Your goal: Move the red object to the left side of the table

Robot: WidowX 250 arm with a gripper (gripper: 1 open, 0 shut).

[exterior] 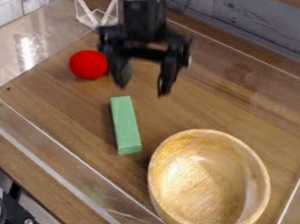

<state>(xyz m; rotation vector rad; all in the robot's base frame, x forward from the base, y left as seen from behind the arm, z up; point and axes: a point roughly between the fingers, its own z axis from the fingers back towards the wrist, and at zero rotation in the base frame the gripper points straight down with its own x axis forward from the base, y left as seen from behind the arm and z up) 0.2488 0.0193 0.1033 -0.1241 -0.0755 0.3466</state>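
The red object (87, 64), a small round toy fruit, rests on the brown wooden table (233, 102) at the left of the picture. My gripper (142, 81) hangs just to its right, pointing down, its two black fingers (121, 72) spread open with nothing between them. The left finger stands close beside the red object without visibly touching it.
A green rectangular block (124, 124) lies below the gripper, near the table's middle. A large wooden bowl (210, 184) fills the lower right. Low clear acrylic walls (55, 170) border the table, and a clear bracket (90, 13) stands at the back left.
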